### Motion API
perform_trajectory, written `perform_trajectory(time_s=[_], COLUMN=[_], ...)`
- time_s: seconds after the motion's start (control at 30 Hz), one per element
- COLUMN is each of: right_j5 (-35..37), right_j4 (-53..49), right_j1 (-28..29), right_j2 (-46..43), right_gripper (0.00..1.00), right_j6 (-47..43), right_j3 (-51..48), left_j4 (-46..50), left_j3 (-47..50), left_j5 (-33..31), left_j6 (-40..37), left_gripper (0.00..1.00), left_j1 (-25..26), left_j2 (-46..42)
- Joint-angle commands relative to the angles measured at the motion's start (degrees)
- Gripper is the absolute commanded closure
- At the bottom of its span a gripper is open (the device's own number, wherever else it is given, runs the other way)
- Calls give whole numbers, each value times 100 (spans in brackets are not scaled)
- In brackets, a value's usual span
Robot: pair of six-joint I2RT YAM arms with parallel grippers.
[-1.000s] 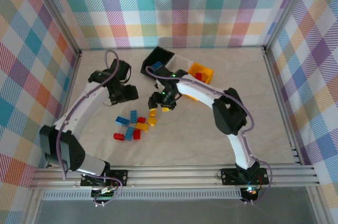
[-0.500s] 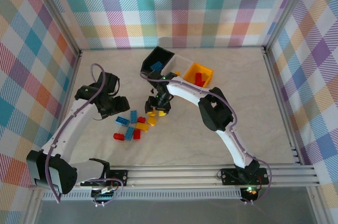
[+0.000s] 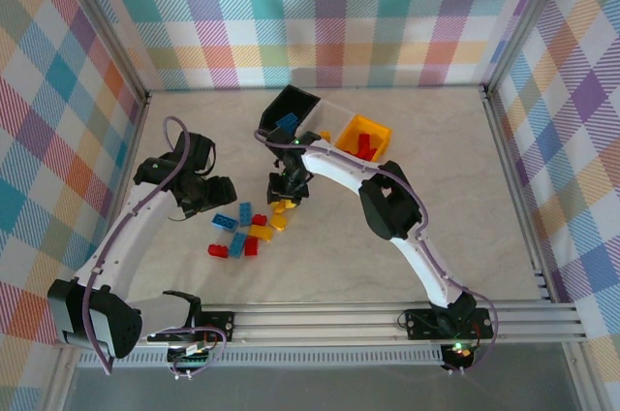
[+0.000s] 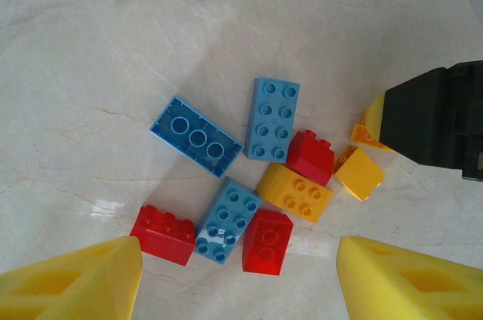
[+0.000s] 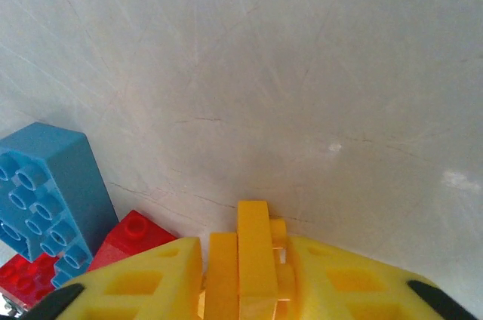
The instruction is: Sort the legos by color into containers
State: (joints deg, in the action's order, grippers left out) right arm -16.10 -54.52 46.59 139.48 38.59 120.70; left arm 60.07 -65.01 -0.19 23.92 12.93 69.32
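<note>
Several red, blue and yellow legos (image 3: pixel 248 231) lie in a loose heap on the table. My right gripper (image 3: pixel 289 192) sits low at the heap's far right edge, shut on a yellow lego (image 5: pixel 253 244) that stands up between its fingers (image 5: pixel 143 282). My left gripper (image 3: pixel 207 194) hovers left of the heap, open, with a red lego (image 4: pixel 268 241) and a light blue one (image 4: pixel 228 220) below the gap between its fingers (image 4: pixel 72 282). The containers stand at the back: black (image 3: pixel 300 101) with a blue brick (image 3: pixel 288 121), white (image 3: pixel 332 112), orange (image 3: pixel 378 128) with red bricks (image 3: pixel 365 144).
Plaid walls and metal rails close in the table on three sides. In the left wrist view the right gripper's black body (image 4: pixel 438 124) sits against the heap's right side. A blue brick (image 5: pixel 45 192) and a red one (image 5: pixel 132 238) lie just left of the right fingers.
The right gripper has come down at the heap's edge and shut on a yellow lego. The left arm swung out to the left a second ago and has since stayed still.
</note>
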Motion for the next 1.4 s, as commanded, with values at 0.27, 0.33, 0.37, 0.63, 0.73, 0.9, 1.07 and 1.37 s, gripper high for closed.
perform_trajectory(time_s=[0.27,0.33,0.37,0.63,0.73,0.9,1.07,1.37], right_j5=[220,289,350,680,667,741,722,703], right_j4=[-72,-51,-56,-70,-78,-124,40,383], right_j1=[29,-47,-114,-1137,-1520,-1863,-2058,-2200], right_j2=[-191,-350,-454,-893,-701,-88,451,794], right_gripper=[75,74,74,74,74,73,73,62], right_j6=[-131,-182,-193,-389,-395,-416,-232,30], right_j3=[190,231,255,659,1050,1939,2371,2550], left_j4=[41,31,31,22,72,151,220,247], left_j3=[129,129,113,85,21,-54,-51,32], left_j5=[176,204,218,626,711,888,906,967], left_j6=[-132,-132,-133,-169,-302,-454,-480,-520], left_gripper=[31,31,31,31,31,31,31,31], left_j1=[-141,-141,-135,-86,69,342,421,421], left_j2=[5,16,26,151,228,352,460,513])
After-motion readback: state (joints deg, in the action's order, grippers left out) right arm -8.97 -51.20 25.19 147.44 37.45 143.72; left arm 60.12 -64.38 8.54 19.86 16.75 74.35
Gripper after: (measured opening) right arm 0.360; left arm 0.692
